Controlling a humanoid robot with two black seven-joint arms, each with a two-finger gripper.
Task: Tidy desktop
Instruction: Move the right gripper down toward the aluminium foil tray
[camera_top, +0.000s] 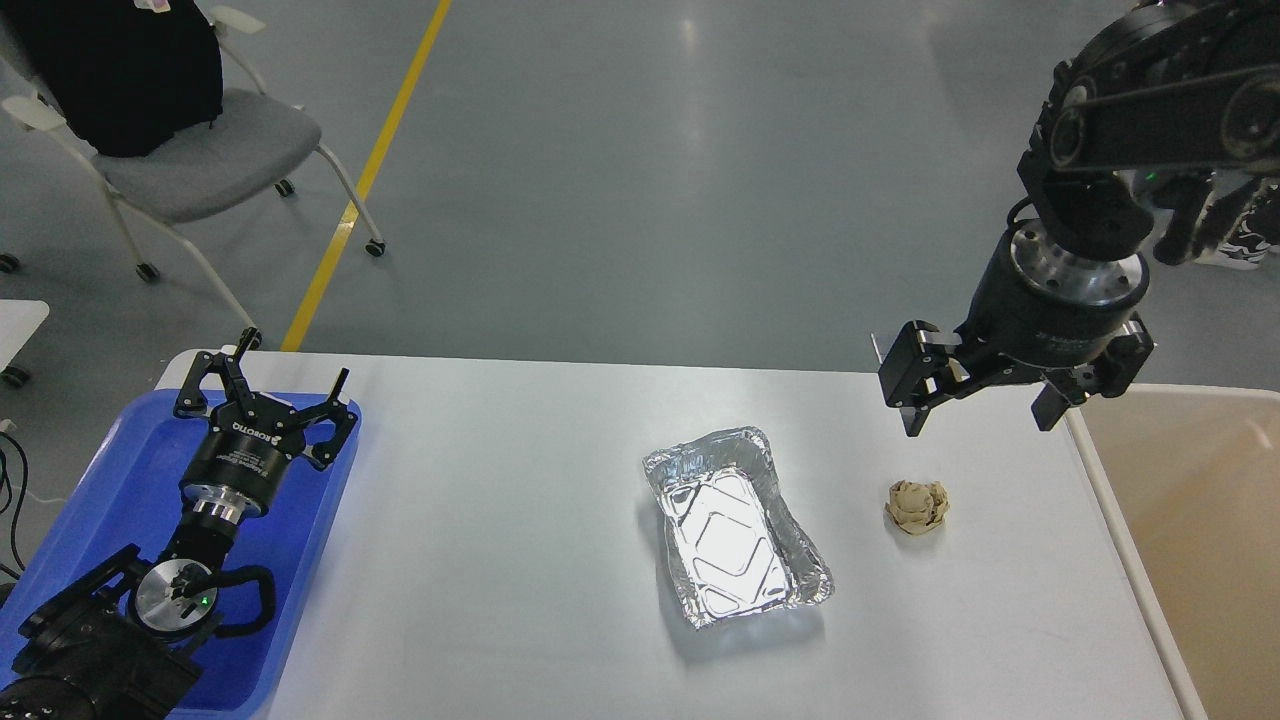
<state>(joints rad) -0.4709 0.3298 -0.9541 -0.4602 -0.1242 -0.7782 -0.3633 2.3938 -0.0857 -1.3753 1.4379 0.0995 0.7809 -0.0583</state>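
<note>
The white desktop (520, 520) fills the lower view. On it lie an empty silver foil tray (735, 525) near the middle and a crumpled beige paper ball (917, 506) to its right. My right gripper (975, 420) is open and empty, hanging above the desktop just beyond and above the paper ball. My left gripper (265, 385) is open and empty, resting over the far end of the blue plastic tray (120, 500) at the left.
A beige rimmed bin (1200, 540) stands against the desktop's right edge. A grey chair (190, 150) with a black garment stands on the floor at the back left, beside a yellow floor line (370, 170).
</note>
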